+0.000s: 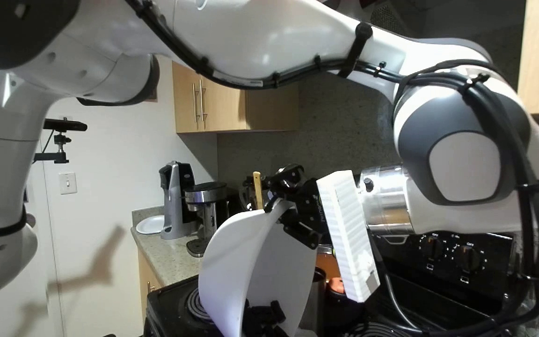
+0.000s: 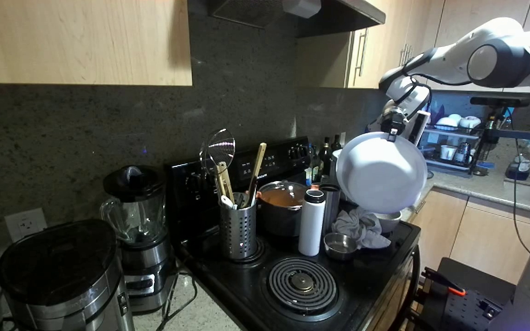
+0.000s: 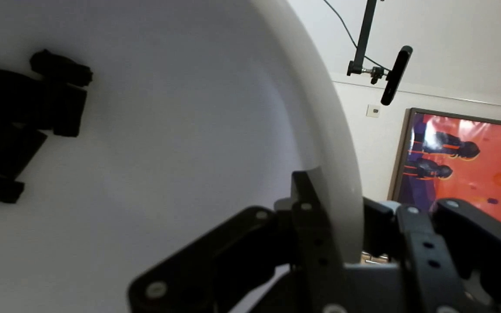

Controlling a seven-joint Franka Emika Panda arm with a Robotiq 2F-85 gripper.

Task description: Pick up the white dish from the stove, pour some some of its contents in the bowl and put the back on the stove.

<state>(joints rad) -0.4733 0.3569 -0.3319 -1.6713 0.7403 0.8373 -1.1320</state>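
1 pincer [image 3: 341, 204] clamped on 1 wht dish [image 2: 382, 174] w/ sev. dk bits [image 3: 11, 95]; 1 stove [image 2: 274, 250].

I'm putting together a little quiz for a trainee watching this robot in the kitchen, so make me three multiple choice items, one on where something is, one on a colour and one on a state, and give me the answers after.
1. Where does the white bottle stand?
A. On the floor
B. On the stove
C. On the dish rack

2. What colour are the bits in the white dish?
A. Black
B. Orange
C. Green

3. What state is the white dish in?
A. Level on a burner
B. Upside down on the counter
C. Tilted, with the gripper on its rim

Answers:
1 B: an exterior view shows its base on the stove's black top.
2 A: the wrist view shows them black against the pale inside.
3 C: the wrist view shows the rim clamped, and both exterior views show the steep tilt.
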